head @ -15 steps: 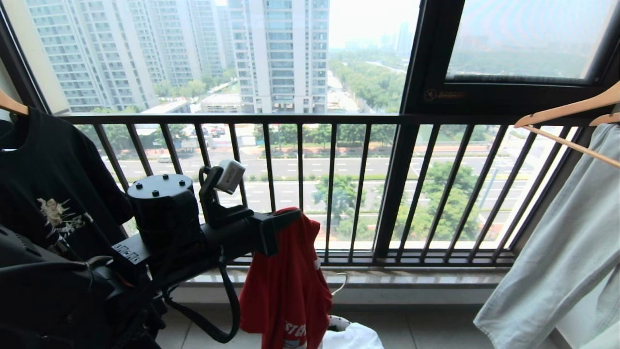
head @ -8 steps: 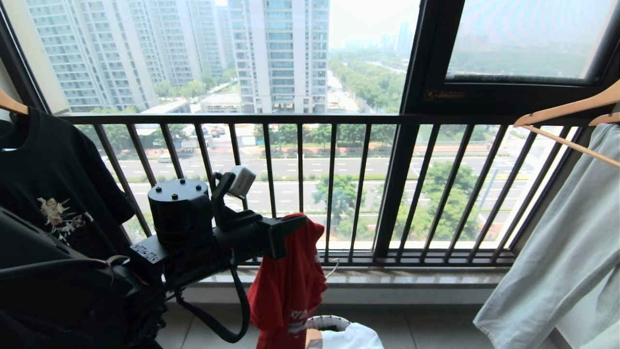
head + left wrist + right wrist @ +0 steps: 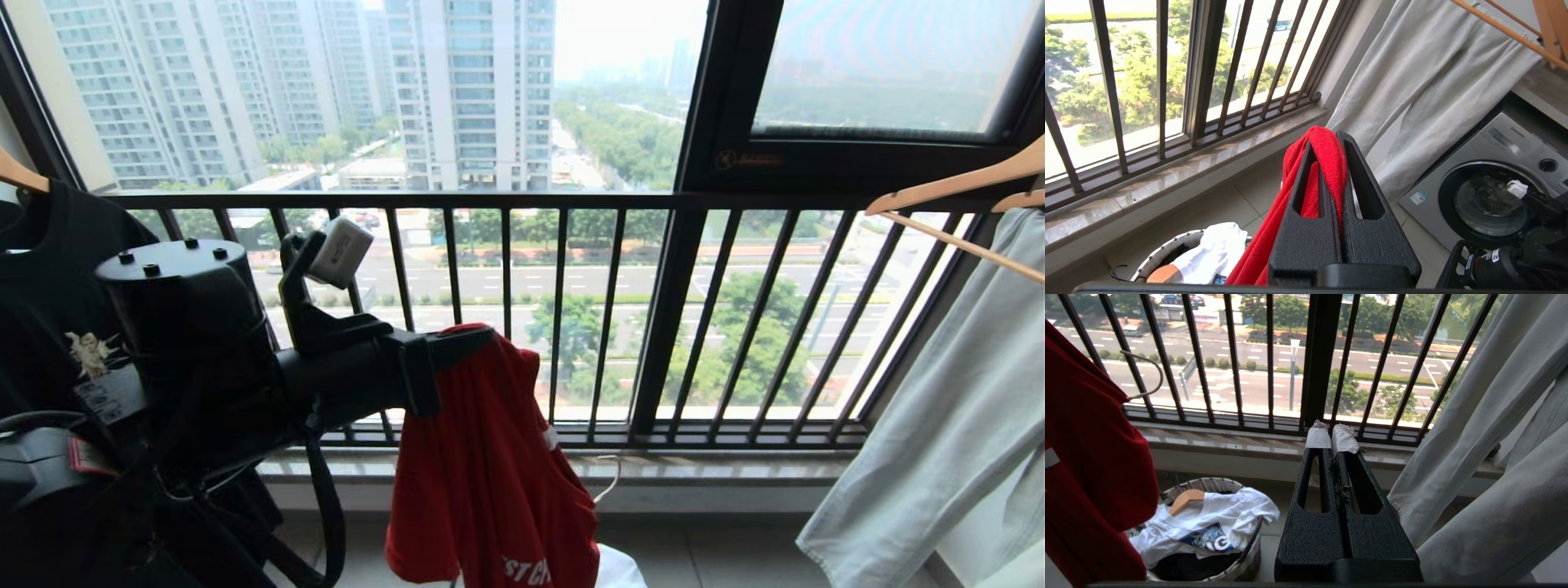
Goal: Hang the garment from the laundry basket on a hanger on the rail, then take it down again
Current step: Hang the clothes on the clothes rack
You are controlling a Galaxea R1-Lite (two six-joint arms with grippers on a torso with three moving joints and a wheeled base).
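Note:
The red garment (image 3: 490, 474) hangs from my left gripper (image 3: 482, 336), which is shut on a fold of it in front of the window bars. In the left wrist view the red cloth (image 3: 1327, 163) is pinched between the black fingers and wraps over one tip. A thin white wire hook of the hanger (image 3: 608, 482) pokes out beside the garment and also shows in the right wrist view (image 3: 1152, 371). The laundry basket (image 3: 1216, 482) stands on the floor below, its rim also in the left wrist view (image 3: 1163, 253). My right gripper (image 3: 1332, 435) is shut and empty. The rail is out of view.
A black printed T-shirt (image 3: 49, 269) hangs at the left and pale grey-green cloth (image 3: 939, 457) on wooden hangers at the right. The black window railing (image 3: 506, 200) is close behind. A white shirt (image 3: 1208, 518) lies in the basket. A washing machine (image 3: 1494, 183) stands at the right.
My left arm dipped slightly, then rose and drew back to the left, carrying the red garment with it. The right gripper has stayed where it was.

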